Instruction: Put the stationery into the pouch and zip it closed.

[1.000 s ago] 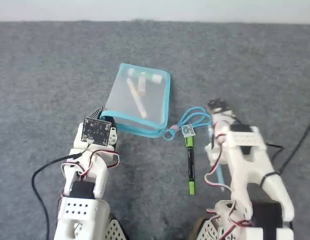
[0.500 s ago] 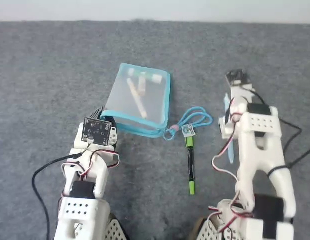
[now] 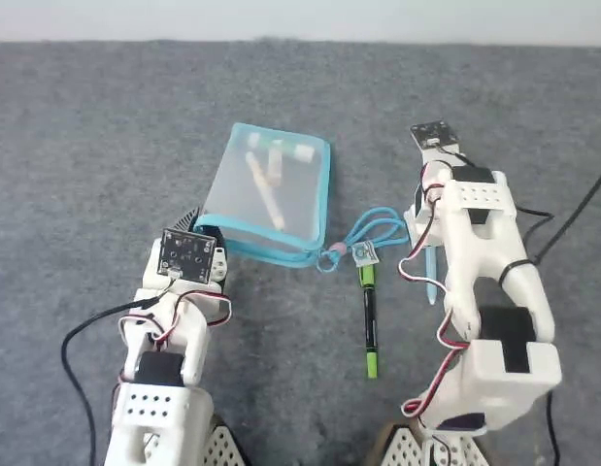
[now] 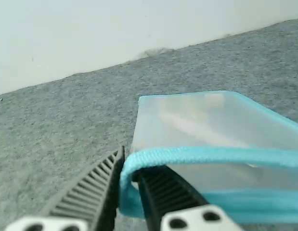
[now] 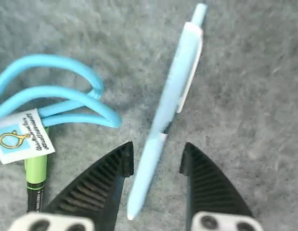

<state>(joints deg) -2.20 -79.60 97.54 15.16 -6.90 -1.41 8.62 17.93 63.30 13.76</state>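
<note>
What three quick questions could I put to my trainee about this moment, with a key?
1. True or false: the left pincer is shut on the blue edge of the pouch.
2. Pick one: what lies between the open jaws of the right pincer? A) a ruler B) a light blue pen C) scissors
3. Short answer: how many pens lie on the carpet outside the pouch?

Key
1. True.
2. B.
3. Two: the light blue pen and the green pen.
</note>
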